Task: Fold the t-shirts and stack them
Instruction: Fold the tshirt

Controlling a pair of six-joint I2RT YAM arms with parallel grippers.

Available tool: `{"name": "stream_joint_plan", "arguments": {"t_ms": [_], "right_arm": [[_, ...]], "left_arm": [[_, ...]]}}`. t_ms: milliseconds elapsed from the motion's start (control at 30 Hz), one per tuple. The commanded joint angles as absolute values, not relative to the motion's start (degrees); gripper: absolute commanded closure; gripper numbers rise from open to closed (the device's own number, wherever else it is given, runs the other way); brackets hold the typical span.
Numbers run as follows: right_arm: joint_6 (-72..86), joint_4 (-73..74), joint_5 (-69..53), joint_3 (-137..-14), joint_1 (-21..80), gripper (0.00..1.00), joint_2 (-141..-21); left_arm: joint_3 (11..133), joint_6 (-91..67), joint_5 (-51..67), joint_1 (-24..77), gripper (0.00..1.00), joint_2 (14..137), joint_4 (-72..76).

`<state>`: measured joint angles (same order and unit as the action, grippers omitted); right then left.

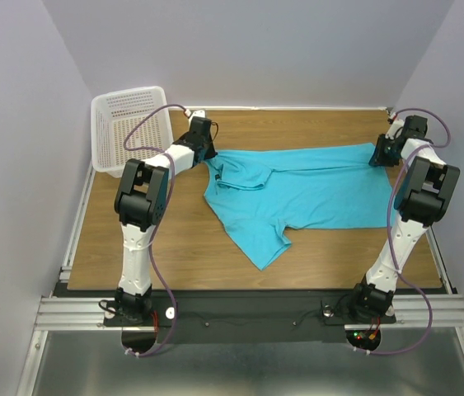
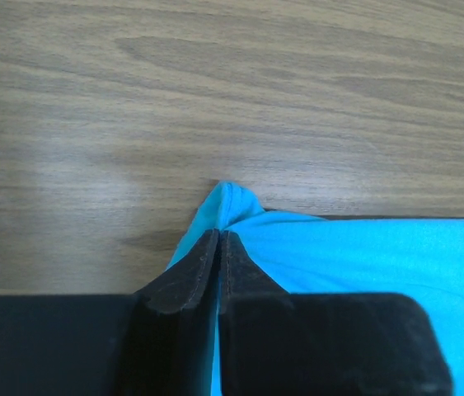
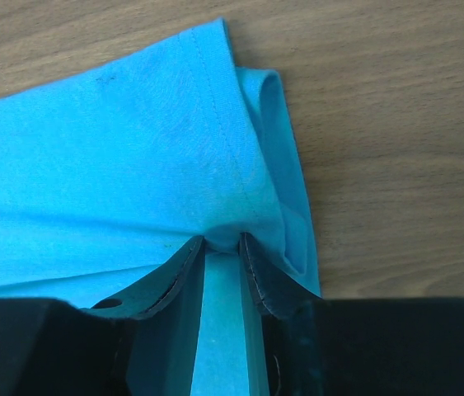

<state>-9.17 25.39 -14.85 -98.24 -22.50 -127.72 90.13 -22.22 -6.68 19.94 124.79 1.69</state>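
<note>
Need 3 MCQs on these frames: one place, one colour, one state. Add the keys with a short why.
1. Where is the basket?
A. at the table's far left corner
B. at its near right corner
C. in its middle

2. What colour is the t-shirt?
A. red
B. white
C. turquoise

3. What is the right gripper doing?
A. open over bare wood
B. shut on the t-shirt's edge
C. holding the basket

Key: 1 A, the top view shows it by the far left corner. 2 C, the cloth is turquoise in all views. 3 B, the right wrist view shows the hem pinched between its fingers.
</note>
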Motion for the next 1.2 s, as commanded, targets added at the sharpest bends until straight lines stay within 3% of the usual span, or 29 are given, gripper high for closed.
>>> {"name": "stream_joint_plan", "arguments": {"t_ms": [0,100,233,633,900,1033,1133,1167], "right_arm": [[-9.75,26.81,-10.9,-98.61,-23.47,0.7,-131.22],[-9.93,26.81,-11.16,-98.44,-23.47,0.7,-131.13],[-10.19,26.81,-11.78,-98.18,-23.47,0.69,-130.96],[-10.28,26.89,-13.27,-98.44,-23.47,0.65,-130.43],[-16.07,26.89,-22.92,-96.15,-23.38,0.3,-121.21],[-18.01,27.42,-26.36,-96.85,-23.2,0.2,-116.81],[-20.82,29.88,-28.47,-98.08,-21.89,0.2,-114.97],[-21.53,30.32,-29.17,-98.09,-21.28,0.2,-114.61]], "left_arm": [[92.2,-21.97,-7.65,18.9,0.63,120.59,1.05],[92.37,-21.45,-5.55,18.98,0.54,118.31,1.49],[91.32,-20.48,-3.17,19.33,0.49,113.92,2.46],[71.73,-26.63,9.58,21.09,0.47,98.09,4.39],[64.08,-20.75,10.55,21.45,0.45,92.74,8.26],[61.71,-16.7,6.7,20.92,0.41,87.55,9.4],[58.37,-16.35,5.98,18.55,0.32,82.54,12.12],[57.4,-16.87,5.28,17.85,0.17,81.4,12.74]]}}
